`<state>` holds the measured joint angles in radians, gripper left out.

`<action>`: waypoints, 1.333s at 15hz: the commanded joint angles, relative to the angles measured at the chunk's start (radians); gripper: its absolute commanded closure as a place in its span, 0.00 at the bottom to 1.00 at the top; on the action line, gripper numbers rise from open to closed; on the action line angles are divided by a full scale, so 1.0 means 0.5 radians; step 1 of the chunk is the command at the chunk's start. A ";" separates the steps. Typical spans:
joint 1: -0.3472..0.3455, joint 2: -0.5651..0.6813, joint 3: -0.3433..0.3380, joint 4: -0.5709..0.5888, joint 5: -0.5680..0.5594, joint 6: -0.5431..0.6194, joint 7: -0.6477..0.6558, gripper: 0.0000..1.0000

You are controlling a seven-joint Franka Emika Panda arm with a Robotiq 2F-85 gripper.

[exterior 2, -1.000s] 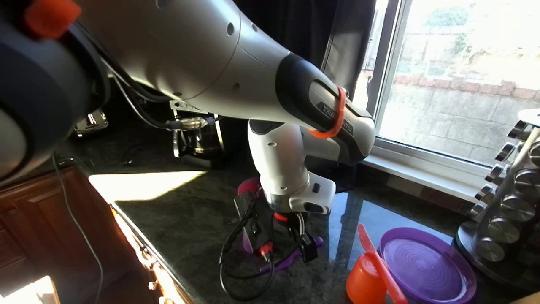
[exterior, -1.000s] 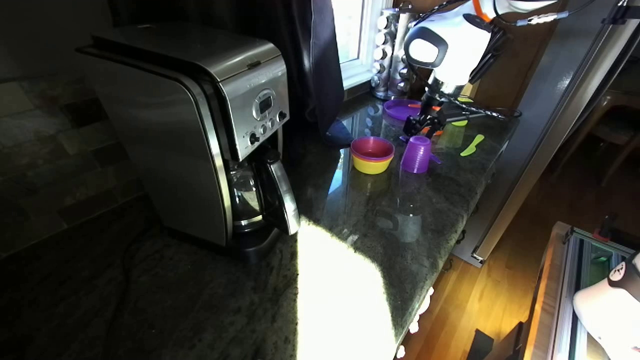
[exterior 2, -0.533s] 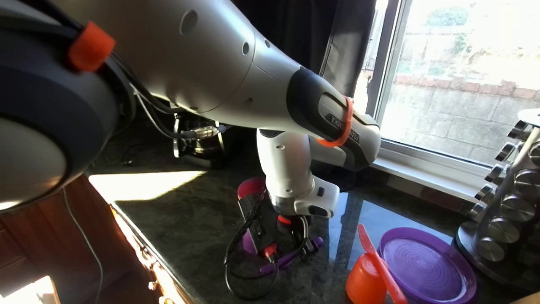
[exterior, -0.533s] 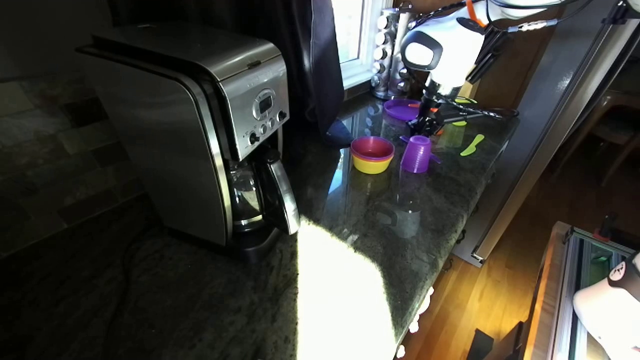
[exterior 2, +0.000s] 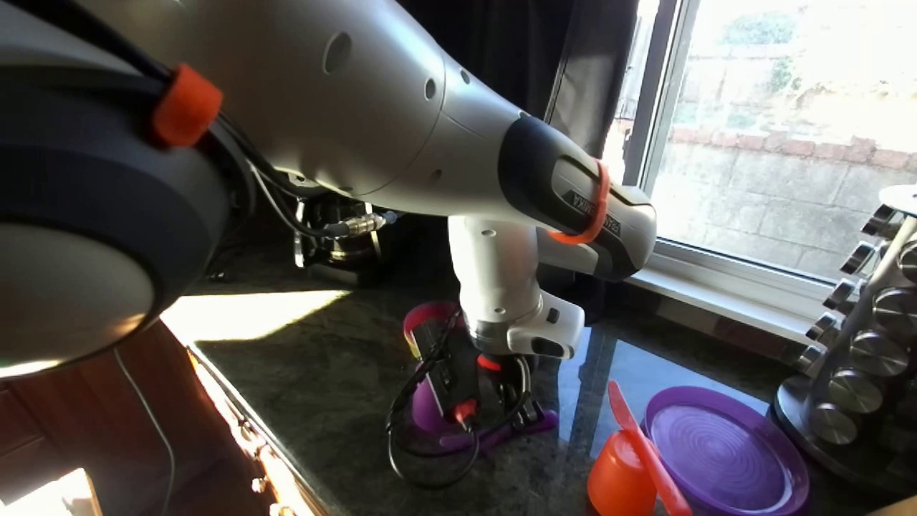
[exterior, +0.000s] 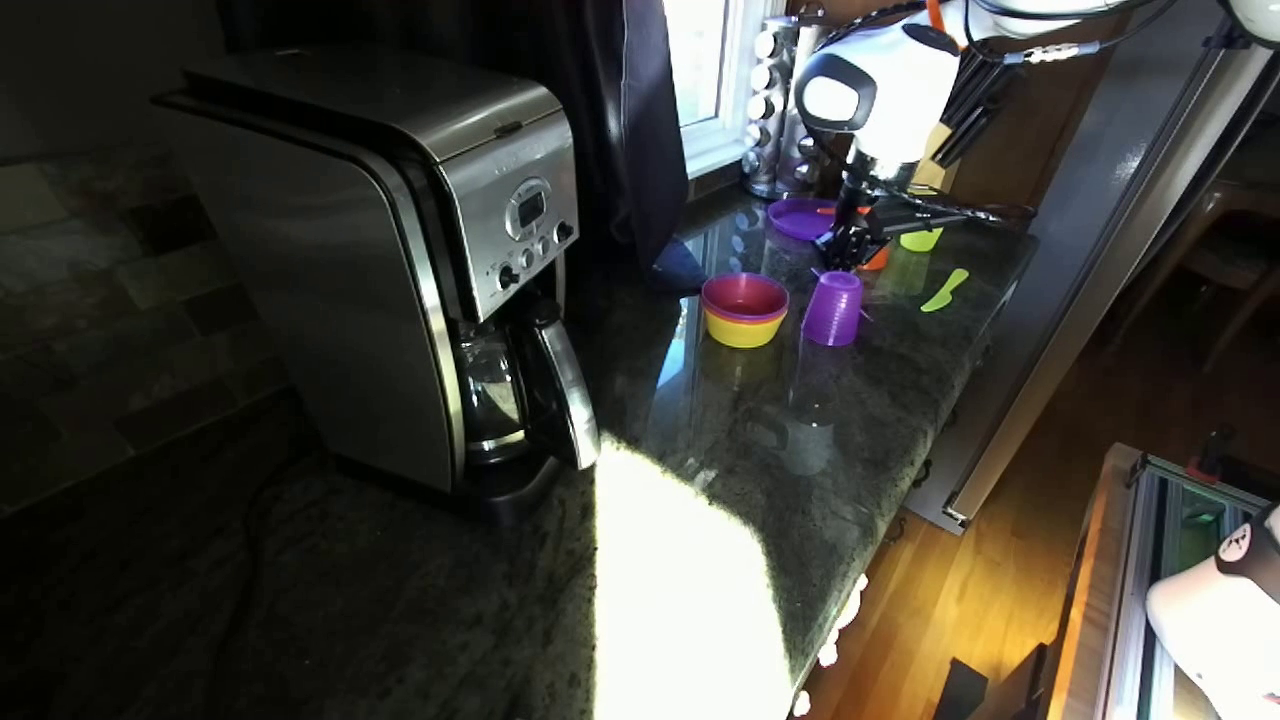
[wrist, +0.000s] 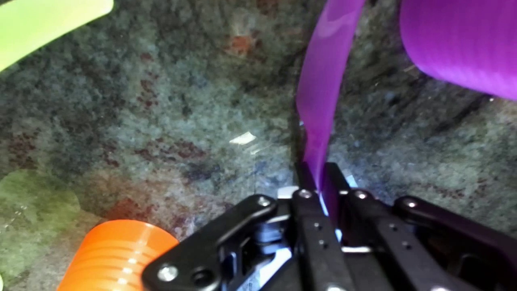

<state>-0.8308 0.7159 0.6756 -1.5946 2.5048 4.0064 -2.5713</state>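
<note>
The utensil (wrist: pixel 323 85) is showing purple, the hand (wrist: pixel 319 173) black, a cup (wrist: pixel 121 254) bright orange, and the bench (wrist: pixel 161 101) mottled grey-green with rusty flecks.

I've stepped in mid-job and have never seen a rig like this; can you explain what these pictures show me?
The machine is a white robot arm ending in a black, two-fingered gripper. Two views come from cameras standing outside the robot; the third comes from a camera on its wrist, looking down past the gripper. On the dark countertop you have a purple cup standing upside down, a stack of bowls, a purple plate, an orange cup, a green knife and a coffee maker. The gripper is closed on a purple knife; part of it sticks out ahead of the grip in the wrist view. I can't tell whether it fully clears the countertop.
</note>
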 commanded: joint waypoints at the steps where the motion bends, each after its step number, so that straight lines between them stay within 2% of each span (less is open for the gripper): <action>1: -0.042 0.020 0.049 0.059 0.049 0.110 -0.111 0.99; 4: -0.003 -0.004 0.007 0.058 0.048 0.087 -0.096 0.98; 5: 0.008 0.004 -0.003 0.058 0.048 0.079 -0.088 0.69; 6: 0.005 0.026 0.010 0.059 0.048 0.079 -0.100 0.73; 7: 0.026 0.043 -0.008 0.061 0.048 0.074 -0.096 0.72; 8: 0.032 0.059 -0.007 0.064 0.048 0.073 -0.095 0.67; 15: 0.096 0.098 -0.064 0.070 0.050 0.098 -0.102 0.14; 16: 0.099 0.098 -0.069 0.070 0.049 0.107 -0.098 0.11; 17: 0.104 0.102 -0.074 0.074 0.049 0.114 -0.089 0.31; 18: 0.105 0.108 -0.073 0.078 0.048 0.121 -0.086 0.44; 19: 0.101 0.116 -0.065 0.085 0.048 0.134 -0.082 0.44; 20: 0.072 0.135 -0.010 0.087 0.004 0.150 -0.047 0.51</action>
<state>-0.7906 0.7517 0.6566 -1.5769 2.5071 4.0258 -2.5720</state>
